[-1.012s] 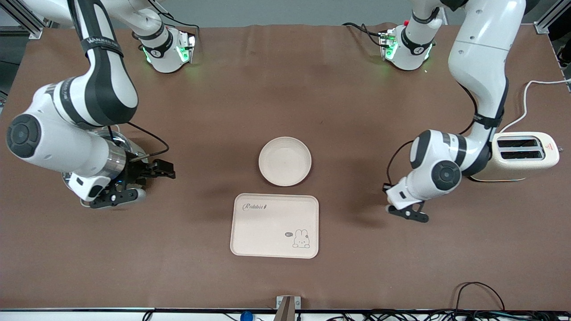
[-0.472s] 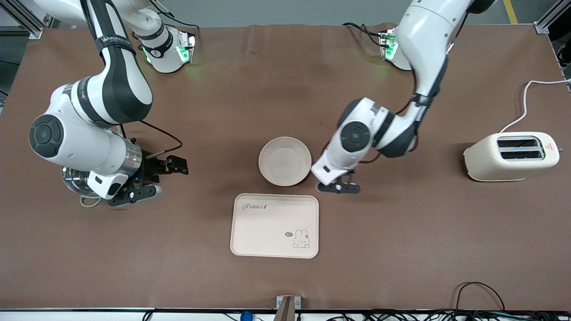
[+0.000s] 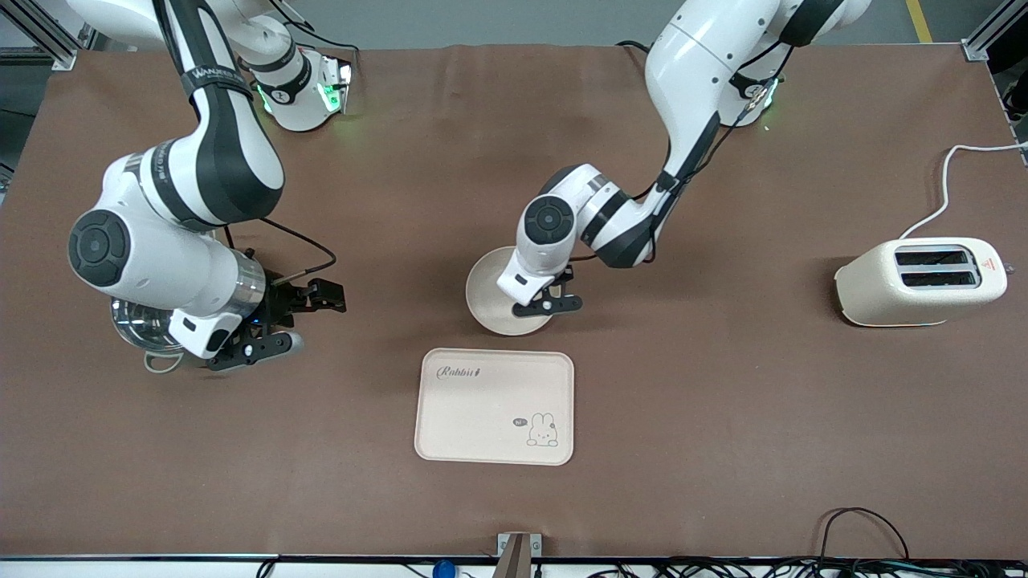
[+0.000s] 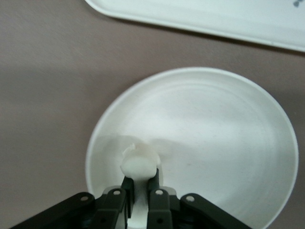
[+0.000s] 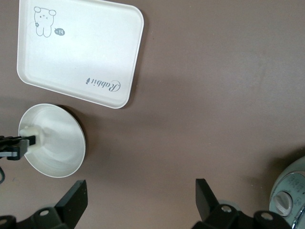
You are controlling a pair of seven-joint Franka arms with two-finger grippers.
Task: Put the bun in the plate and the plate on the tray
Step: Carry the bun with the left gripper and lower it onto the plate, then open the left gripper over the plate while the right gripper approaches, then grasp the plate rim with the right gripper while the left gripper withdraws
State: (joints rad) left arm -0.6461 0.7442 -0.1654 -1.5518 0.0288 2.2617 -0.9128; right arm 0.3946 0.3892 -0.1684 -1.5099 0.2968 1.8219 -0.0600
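Note:
In the left wrist view the small pale bun (image 4: 139, 164) sits pinched between the fingers of my left gripper (image 4: 139, 180), low over the inside of the round cream plate (image 4: 214, 143). From the front, my left gripper (image 3: 550, 305) hangs over the plate (image 3: 486, 293) on the side toward the left arm's end. The rabbit tray (image 3: 494, 405) lies flat, nearer to the front camera than the plate and apart from it. My right gripper (image 3: 309, 321) waits open with nothing in it over the table toward the right arm's end.
A shiny metal pot (image 3: 140, 329) sits under the right arm's wrist. A cream toaster (image 3: 919, 281) with a white cord stands at the left arm's end of the table. Brown table cloth surrounds the plate and tray.
My left arm has swung from beside the toaster across the table to over the plate, carrying the bun. The right arm has shifted slightly toward the middle, still open.

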